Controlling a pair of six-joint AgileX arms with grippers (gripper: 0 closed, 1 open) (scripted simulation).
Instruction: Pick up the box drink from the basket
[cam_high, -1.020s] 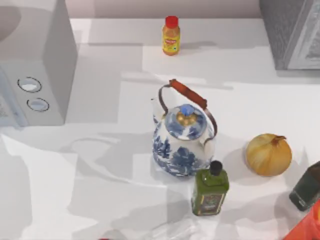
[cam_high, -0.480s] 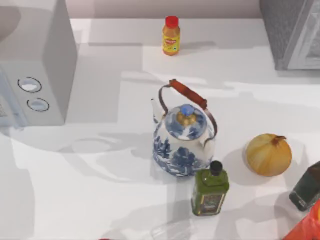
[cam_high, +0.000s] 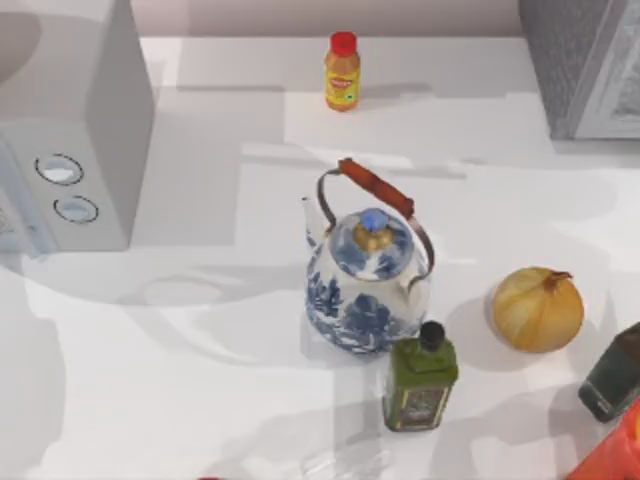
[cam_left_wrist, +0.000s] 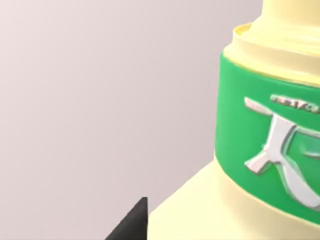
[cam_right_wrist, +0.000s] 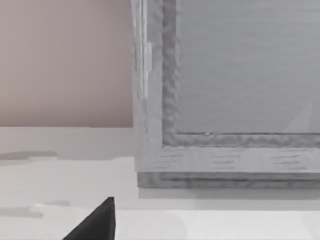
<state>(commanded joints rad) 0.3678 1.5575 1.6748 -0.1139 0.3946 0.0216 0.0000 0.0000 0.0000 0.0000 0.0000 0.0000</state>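
The box drink (cam_left_wrist: 260, 150) looms very close in the left wrist view: pale yellow body, green neck band with white lettering, plain wall behind it. My left gripper (cam_left_wrist: 150, 220) is shut on it, with one dark fingertip (cam_left_wrist: 131, 225) beside the carton's shoulder. A dark part of my right gripper (cam_right_wrist: 95, 225) hangs over the white table, facing a grey cabinet (cam_right_wrist: 225, 100). The basket is out of view.
On the table stand a blue-and-white teapot (cam_high: 365, 280), a dark green bottle (cam_high: 420, 380), an onion (cam_high: 537, 308) and a small orange bottle (cam_high: 342, 72). A microwave (cam_high: 70, 130) stands at the left and a grey cabinet (cam_high: 585, 65) at the back right. A red-orange thing (cam_high: 615, 455) is cut off at the corner.
Only the arm shadows on the table's front and left have shifted a little. None of the things on the table has moved.
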